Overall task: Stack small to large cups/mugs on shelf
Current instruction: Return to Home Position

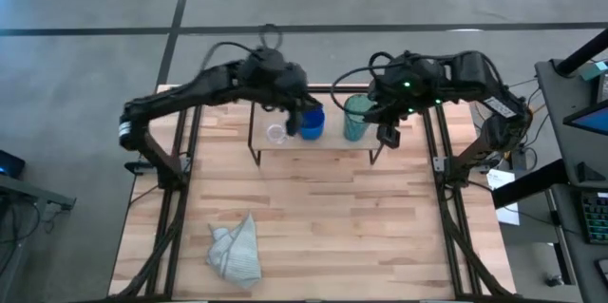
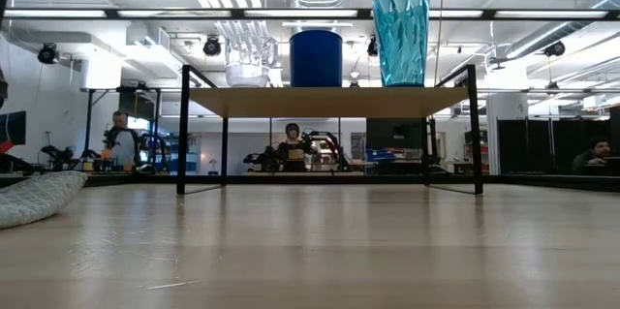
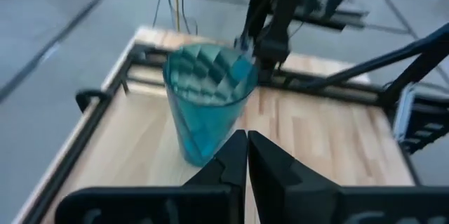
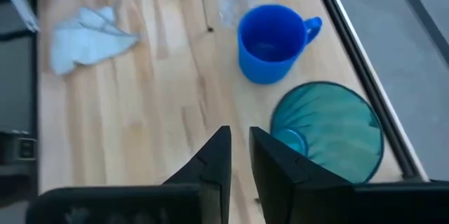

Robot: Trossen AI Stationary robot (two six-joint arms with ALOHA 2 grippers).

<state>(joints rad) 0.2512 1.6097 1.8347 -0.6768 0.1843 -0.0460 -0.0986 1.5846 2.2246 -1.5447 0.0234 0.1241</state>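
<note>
hovering over the shelf (image 1: 323, 143), left pincer (image 1: 302, 118) pressed together, right pincer (image 1: 388, 135) slightly apart.

In the high view the shelf (image 1: 318, 142) at upper centre is filled by the glass cup (image 1: 276, 133), blue mug (image 1: 312, 123) and teal tumbler (image 1: 356, 118). Open worktop (image 1: 323, 217) lies below; only the cloth (image 1: 235, 251) blocks lower left.

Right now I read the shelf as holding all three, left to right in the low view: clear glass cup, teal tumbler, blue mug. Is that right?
Not quite: the order is wrong. The low view shows the clear glass cup, then the blue mug in the middle, then the teal tumbler at the right end. All three do stand on the shelf.
</note>
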